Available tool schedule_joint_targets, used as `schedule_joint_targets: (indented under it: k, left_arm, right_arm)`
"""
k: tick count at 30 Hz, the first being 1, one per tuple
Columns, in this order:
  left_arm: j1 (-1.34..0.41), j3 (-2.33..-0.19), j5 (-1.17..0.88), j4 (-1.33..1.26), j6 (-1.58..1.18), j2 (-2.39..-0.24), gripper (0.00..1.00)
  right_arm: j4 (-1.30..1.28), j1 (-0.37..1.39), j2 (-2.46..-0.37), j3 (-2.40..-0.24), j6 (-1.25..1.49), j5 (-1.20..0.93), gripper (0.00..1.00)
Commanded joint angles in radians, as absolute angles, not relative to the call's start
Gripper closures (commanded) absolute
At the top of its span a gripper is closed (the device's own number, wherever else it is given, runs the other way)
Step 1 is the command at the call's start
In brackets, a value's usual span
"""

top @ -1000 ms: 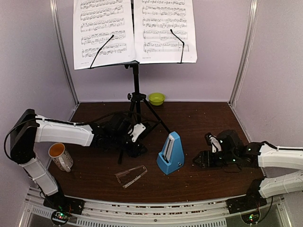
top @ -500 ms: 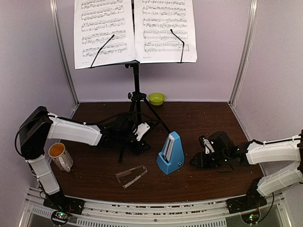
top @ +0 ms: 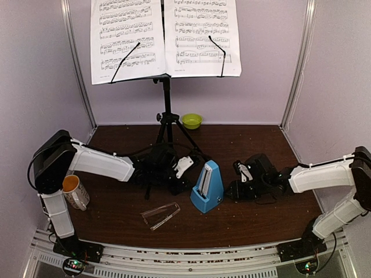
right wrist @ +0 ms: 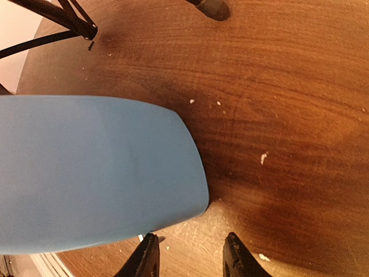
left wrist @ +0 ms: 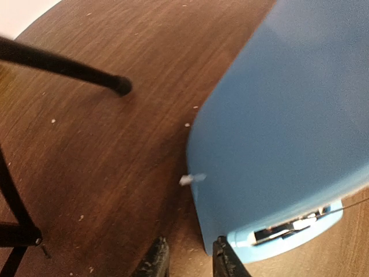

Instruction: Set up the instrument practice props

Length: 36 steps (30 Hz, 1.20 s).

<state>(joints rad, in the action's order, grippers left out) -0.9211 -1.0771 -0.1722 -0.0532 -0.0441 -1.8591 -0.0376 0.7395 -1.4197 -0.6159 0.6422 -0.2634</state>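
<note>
The small blue plastic pyramid metronome (top: 207,186) stands upright mid-counter (top: 243,220). The left tool (left wrist: 189,262) sits at its 9 o'clock and the right tool (right wrist: 190,257) at its 3 o'clock, each slightly parted and gripping nothing. It looks light, rigid, smooth-sided and easy to tip, so the wide base seems the best place to pinch. Counted: one metronome, one clear wedge-shaped plastic cover (top: 160,215) lying at its 7 o'clock, one black tripod music stand (top: 167,110), two white sheet-music pages (top: 126,40), one white-and-orange mug (top: 74,191) and one lime-green bowl (top: 192,120).
</note>
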Motion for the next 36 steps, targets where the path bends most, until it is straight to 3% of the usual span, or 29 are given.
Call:
schedule_joint_targets:
  k: [1,13,21,26,30,36]
  left_arm:
    - [-0.975,-1.100,-0.213,-0.092,-0.021,-1.861,0.72]
    - [-1.019,-1.061,-0.155,-0.168,-0.140,-1.837,0.73]
    - [-0.990,-0.992,-0.163,-0.180,-0.141,-1.745,0.71]
    - [-0.989,-1.003,-0.175,-0.162,-0.118,-1.736,0.69]
    - [-0.988,-1.032,-0.176,-0.149,-0.117,-1.755,0.69]
    - [-0.988,-1.051,-0.179,-0.149,-0.129,-1.766,0.69]
  right_arm:
    - [-0.029,0.740,-1.450,-0.680,0.611,-0.263,0.62]
    - [-0.107,0.713,-1.473,-0.771,0.535,-0.231,0.62]
    - [-0.156,0.703,-1.210,-0.655,0.427,-0.194,0.33]
    - [-0.069,0.705,-1.058,-0.555,0.386,-0.281,0.18]
    - [0.000,0.728,-1.019,-0.519,0.396,-0.351,0.11]
    - [0.046,0.792,-1.002,-0.527,0.407,-0.325,0.09]
